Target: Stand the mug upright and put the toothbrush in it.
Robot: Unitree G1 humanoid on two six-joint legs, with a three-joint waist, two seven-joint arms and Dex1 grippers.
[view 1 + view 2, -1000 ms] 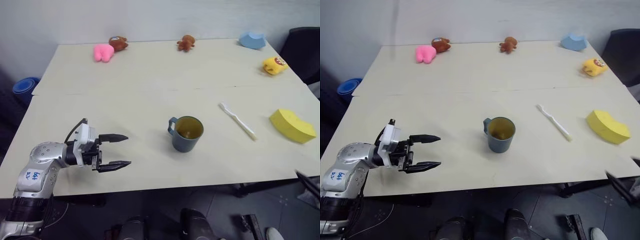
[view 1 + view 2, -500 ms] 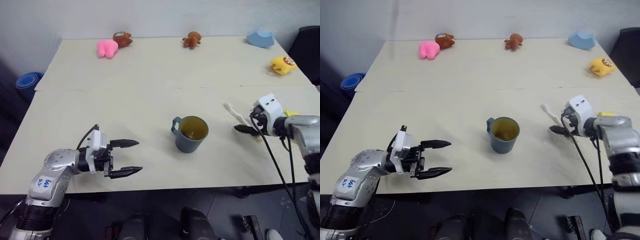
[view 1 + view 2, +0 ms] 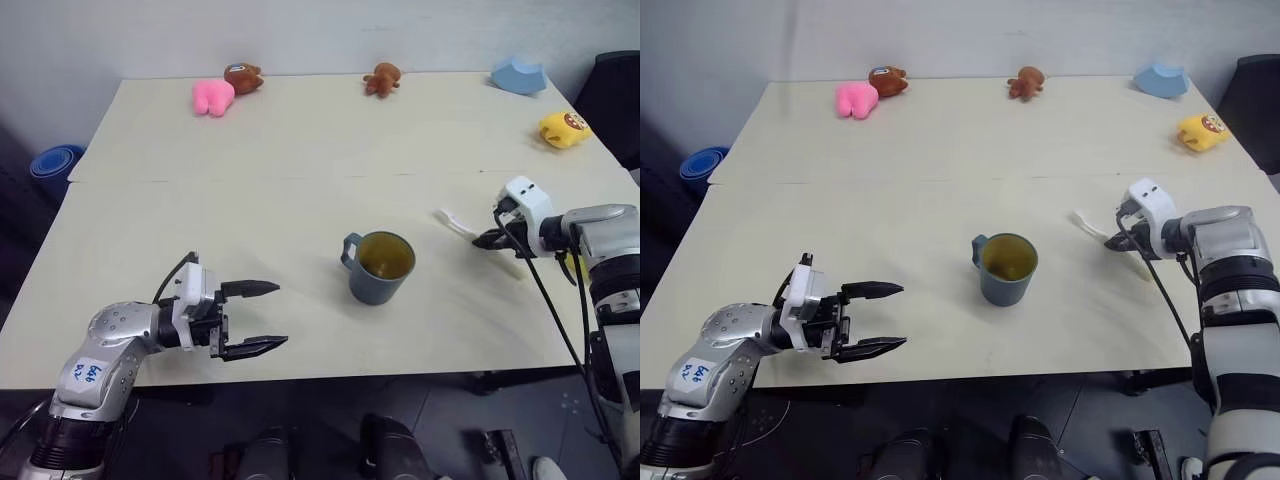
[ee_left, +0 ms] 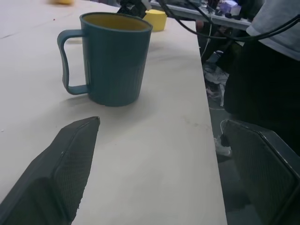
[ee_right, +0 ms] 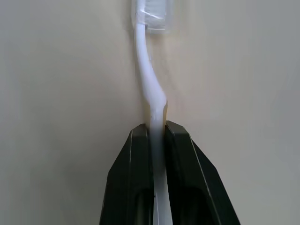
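Left end effector (image 3: 262,317) hovered at the near edge of the tabletop (image 3: 300,150), toward the near-left corner, its two black fingers spread wide with nothing between them, pointing along the edge toward the mug (image 3: 380,267). A stretch of bare tabletop separated the fingertips from the mug.

Mug stood upright close to the near edge, roughly midway along it. Dark teal-blue outside, mustard-yellow inside, open mouth up, loop handle turned toward the left end effector. In the left wrist view the mug (image 4: 115,57) showed faint vertical ribbing on its wall, handle side-on.

Right end effector (image 3: 487,239) was over the right part of the tabletop, well apart from the mug, at about the same depth or slightly farther. Its fingers were clamped on the toothbrush (image 3: 456,221). In the right wrist view the handle of the toothbrush (image 5: 149,77) ran straight out from between the two closed fingers, head away from the end effector. Toothbrush: slim, white, slight bend in the neck, small bristled head. Whether it had left the tabletop could not be told.

Far side: yellow toy (image 3: 563,128) near the right edge; along the far edge a light blue lump (image 3: 518,76) at the far-right corner, a brown plush (image 3: 380,78) near the middle, a pink plush (image 3: 211,97) and a second brown plush (image 3: 242,75) toward the far-left corner.
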